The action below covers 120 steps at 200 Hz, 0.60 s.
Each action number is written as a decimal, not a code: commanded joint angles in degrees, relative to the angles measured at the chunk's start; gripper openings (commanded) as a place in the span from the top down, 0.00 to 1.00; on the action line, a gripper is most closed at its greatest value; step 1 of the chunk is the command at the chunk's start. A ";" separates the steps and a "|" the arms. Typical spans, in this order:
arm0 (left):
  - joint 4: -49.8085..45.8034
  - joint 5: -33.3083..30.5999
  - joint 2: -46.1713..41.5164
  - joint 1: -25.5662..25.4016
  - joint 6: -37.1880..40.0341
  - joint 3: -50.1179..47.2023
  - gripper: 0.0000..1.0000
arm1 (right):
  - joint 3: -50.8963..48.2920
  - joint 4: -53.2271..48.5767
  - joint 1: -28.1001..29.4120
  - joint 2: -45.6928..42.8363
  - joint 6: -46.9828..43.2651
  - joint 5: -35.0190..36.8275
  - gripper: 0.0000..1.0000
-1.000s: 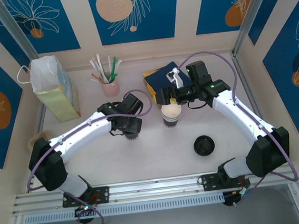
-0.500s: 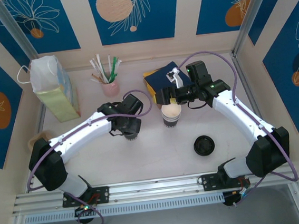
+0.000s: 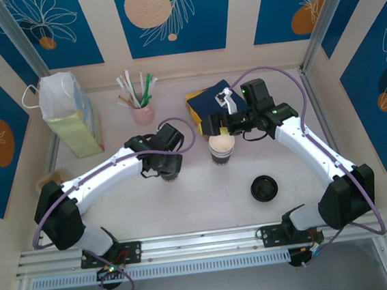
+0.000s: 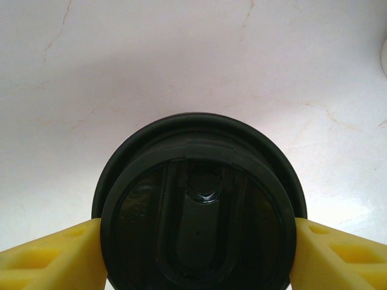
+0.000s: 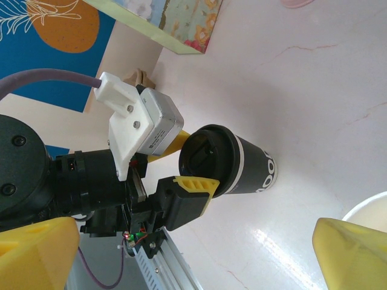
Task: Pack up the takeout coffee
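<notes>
"Left wrist view looks straight down on the black top of the takeout coffee. Where is that cup?" asks Tom.

"It stands tall on the white surface, a bit left of the middle," says Ana. "Its long way goes up and down."

"And the left gripper?"

"It comes from above. Its yellow jaws sit one on each side of the top and pinch the cup between them."

"What about the right gripper?"

"Its jaws are spread wide with nothing in them. It hangs by the striped cup, just right of the coffee. The loose lid lies nearer the front."

"So where should the coffee go?"

"Most likely into the paper bag. It stands at the back left, well apart from the cup. The left arm is nearer and has the cup, so it would lift it up, then carry it left and back, upright so nothing spills."
</notes>
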 commanded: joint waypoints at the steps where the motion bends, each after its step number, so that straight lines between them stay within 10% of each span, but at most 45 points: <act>1: -2.85 1.52 0.39 -0.59 -0.73 -2.07 0.30 | -0.38 -0.15 0.46 -0.76 0.40 -0.48 0.01; 120: -0.85 2.96 -1.91 -0.57 -1.98 -5.08 0.30 | -0.10 -0.27 0.69 -0.57 0.21 -0.42 0.01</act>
